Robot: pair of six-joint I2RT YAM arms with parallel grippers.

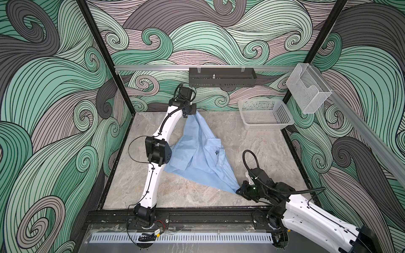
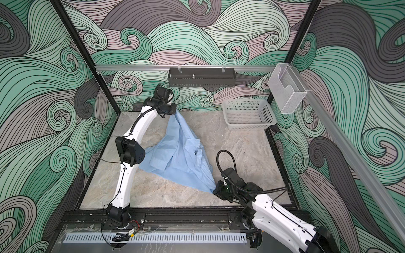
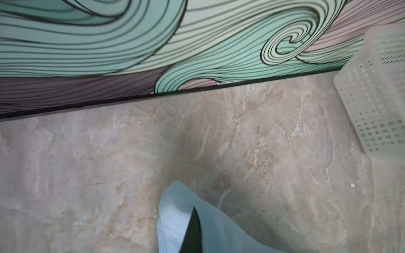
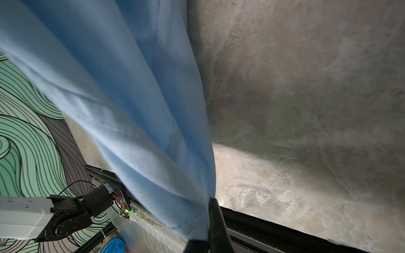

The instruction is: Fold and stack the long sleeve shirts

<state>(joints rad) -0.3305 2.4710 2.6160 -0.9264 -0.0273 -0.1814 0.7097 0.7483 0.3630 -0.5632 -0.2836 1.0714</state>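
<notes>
**Shirt pulled out between two grippers, not yet flat**

The counter (image 1: 252, 149) carries the middle of the light blue shirt (image 1: 197, 153), which lies there in loose folds with the collar and its label facing up. Two ends of the shirt rise from it, so the cloth makes a long triangle across the counter. The pale basket (image 1: 265, 116) stands in the far right corner, well apart from the cloth.

I judge the step to be spreading the shirt before the first fold. To do it well, both ends should move apart evenly until the sagging middle is drawn smooth, then come down together. Pulling with one side only would probably drag the bunched part along the counter. The cloth looks thin and may slip, so the pull should be slow.

The left arm (image 1: 151, 181) reaches far from its base, bent at the elbow, with the wrist high above the far edge of the counter. The right arm (image 1: 306, 210) comes in low from the front right.

The left gripper (image 1: 194, 112) is clenched on one end of the shirt. The right gripper (image 1: 238, 191) pinches the other end, low near the counter's front edge. Which part of the shirt each one holds, I cannot tell.
</notes>
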